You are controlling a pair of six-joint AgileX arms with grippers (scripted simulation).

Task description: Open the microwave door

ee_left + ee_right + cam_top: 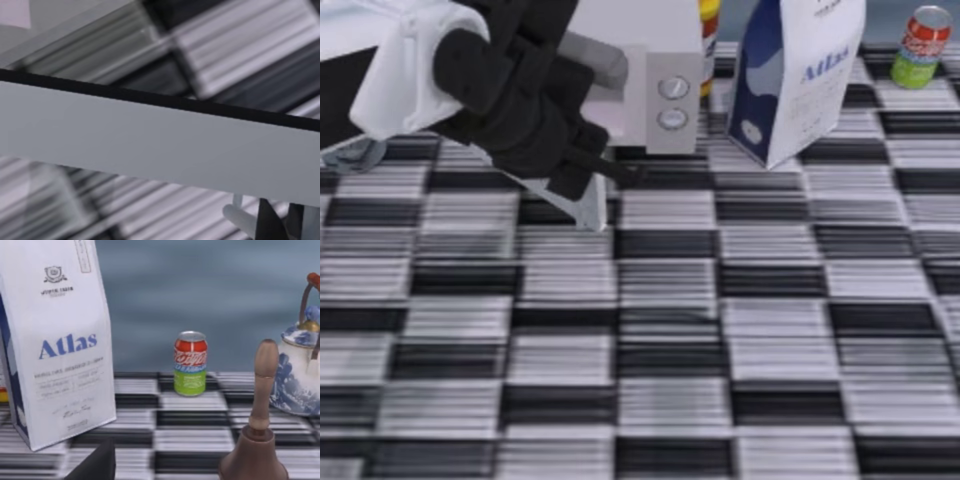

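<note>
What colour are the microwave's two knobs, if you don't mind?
Silver knobs on a light grey microwave, best in the top view.

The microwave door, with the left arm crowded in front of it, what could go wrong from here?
1. The left gripper sits tight against the microwave door, so a slip could let the panel go mid-swing.
2. The coffee bag stands just right of the microwave; dragging the oven sideways might topple it.

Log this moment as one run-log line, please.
task: open microwave door | left tool: at microwave front, door panel close before its camera | right arm: not in top view | door: appears swung out
</note>
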